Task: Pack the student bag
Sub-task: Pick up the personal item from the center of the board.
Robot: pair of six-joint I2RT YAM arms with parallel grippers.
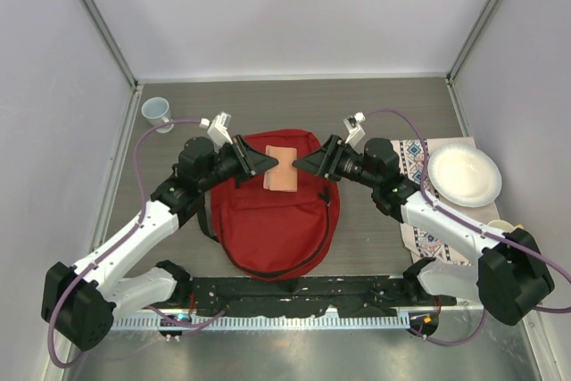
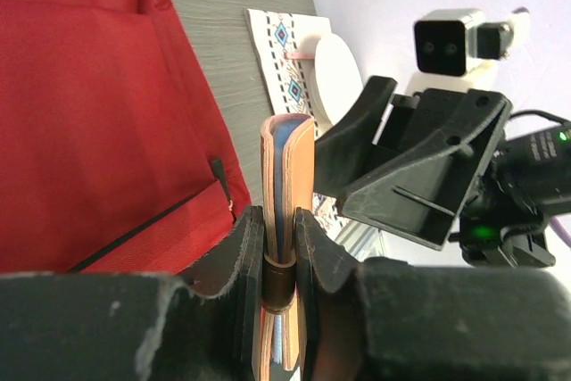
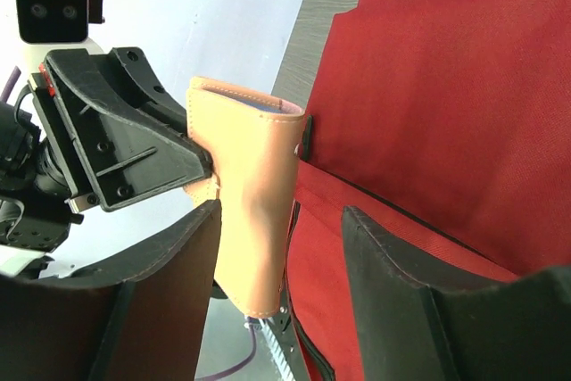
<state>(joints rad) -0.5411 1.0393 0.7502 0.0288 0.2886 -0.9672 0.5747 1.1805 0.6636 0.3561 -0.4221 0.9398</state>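
On the table (image 1: 384,104), the student bag (image 1: 277,229) lies lengthwise near-to-far, rounded end nearest.

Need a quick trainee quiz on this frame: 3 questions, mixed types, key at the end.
1. True or false: the right hand is clamped on the tan notebook.
2. The notebook is: A) zipped inside the student bag; B) held by the left hand above the bag; C) lying loose on the bag.
3. Fill in: the white plate lies on the ___ arm's side.

Key: 1 false, its jaws stand apart around the notebook; 2 B; 3 right.
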